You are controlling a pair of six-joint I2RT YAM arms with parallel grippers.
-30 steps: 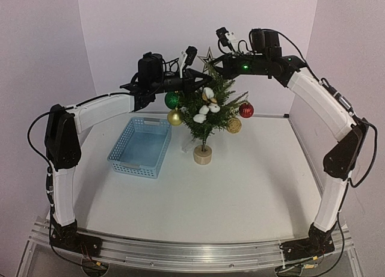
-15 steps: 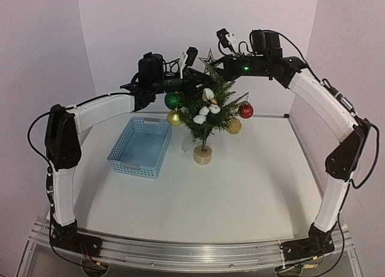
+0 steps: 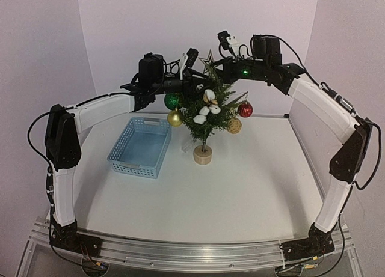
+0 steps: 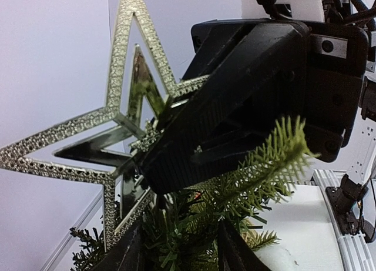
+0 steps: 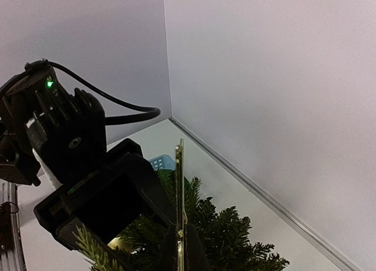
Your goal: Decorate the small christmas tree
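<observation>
Though overhead hides it, right fingers (image 4: 194, 136) pinch the star (image 4: 116, 77); left fingers (image 4: 126, 253) stand parted.

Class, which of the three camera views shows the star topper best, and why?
The left wrist view: the star topper looms large, nearly face-on, its glittered outline clear. The top external view shows it small at the tip of the small christmas tree; the right wrist view sees only its thin edge.

Gold star (image 5: 179, 177), edge-on, pinched in right gripper (image 5: 181, 250) above small christmas tree (image 5: 235, 247); left arm (image 5: 70, 136) adjacent.
</observation>
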